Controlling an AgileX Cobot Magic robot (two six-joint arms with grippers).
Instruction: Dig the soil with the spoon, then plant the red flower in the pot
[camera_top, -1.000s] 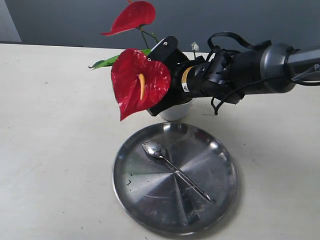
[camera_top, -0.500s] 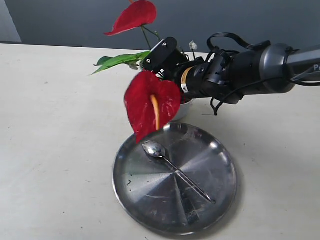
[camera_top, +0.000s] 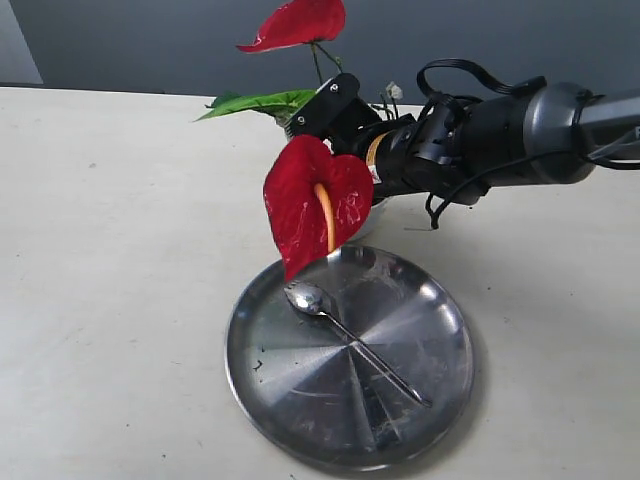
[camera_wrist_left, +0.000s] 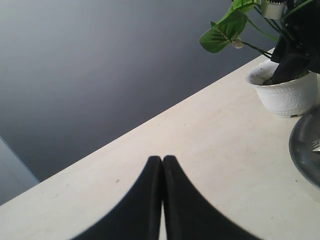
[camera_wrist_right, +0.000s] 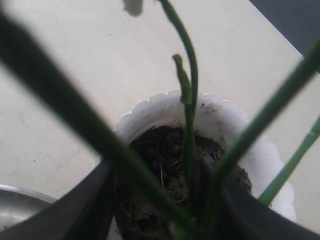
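The red flower (camera_top: 315, 205) stands with its green stems (camera_wrist_right: 189, 125) going down into the soil (camera_wrist_right: 155, 145) of the white scalloped pot (camera_wrist_right: 260, 150). One bloom hangs over the plate and another (camera_top: 300, 22) is up high. My right gripper (camera_top: 330, 110) reaches over the pot (camera_top: 368, 215); in the right wrist view it (camera_wrist_right: 162, 175) is open, its dark fingers (camera_wrist_right: 85, 210) wide apart either side of the stems. The spoon (camera_top: 345, 335) lies on the steel plate (camera_top: 430, 380). My left gripper (camera_wrist_left: 162, 160) is shut and empty above the table, away from the pot (camera_wrist_left: 285, 92).
The round steel plate sits just in front of the pot, and its rim (camera_wrist_left: 305, 145) shows in the left wrist view. A dark wall runs behind the table's far edge. The right arm's cables (camera_top: 470, 75) arch over the table at the right.
The lower bloom has swung from left of the gripper down and right over the plate's edge. The upper bloom and the leaf have shifted right. The lower bloom now hides more of the pot's side.
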